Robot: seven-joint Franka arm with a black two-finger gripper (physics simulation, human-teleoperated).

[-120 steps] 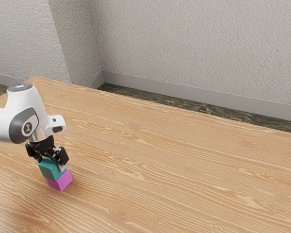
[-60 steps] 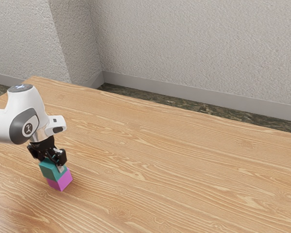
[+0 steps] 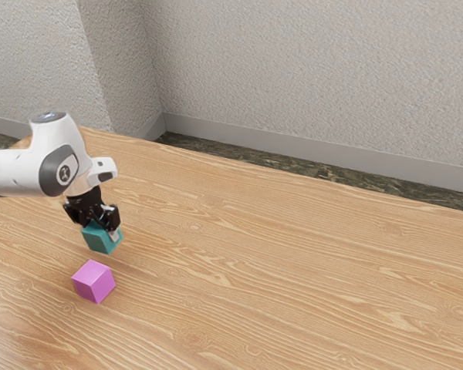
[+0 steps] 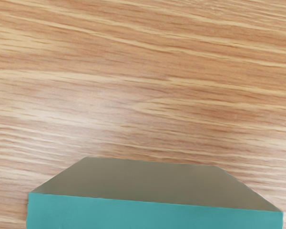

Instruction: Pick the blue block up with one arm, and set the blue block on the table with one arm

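Now the gripper (image 3: 100, 229) has carried the blue block (image 3: 99, 241) off the magenta block (image 3: 93, 282), on which it sat half a second ago. In the exterior view the arm (image 3: 54, 168) has shifted up and toward the exterior view's right, and the blue block has gone with it, so a strip of bare wood lies between the two blocks. The magenta block has stayed where it was on the table (image 3: 293, 270), its top face now uncovered. The gripper is closed around the blue block, holding it between its fingers, one of them showing pale at the tip against the block's side. The blue block is really a teal cube, plain and sharp-edged, hanging from the fingertips near the magenta block without touching it; its underside is clear of the table. In the wrist view it looms large just under the hand, one broad face bright teal and the adjoining one a dull grey-brown, narrowing away toward the wood grain. The magenta block rests on the table with a corner turned toward the exterior camera, its top paler than its sides.
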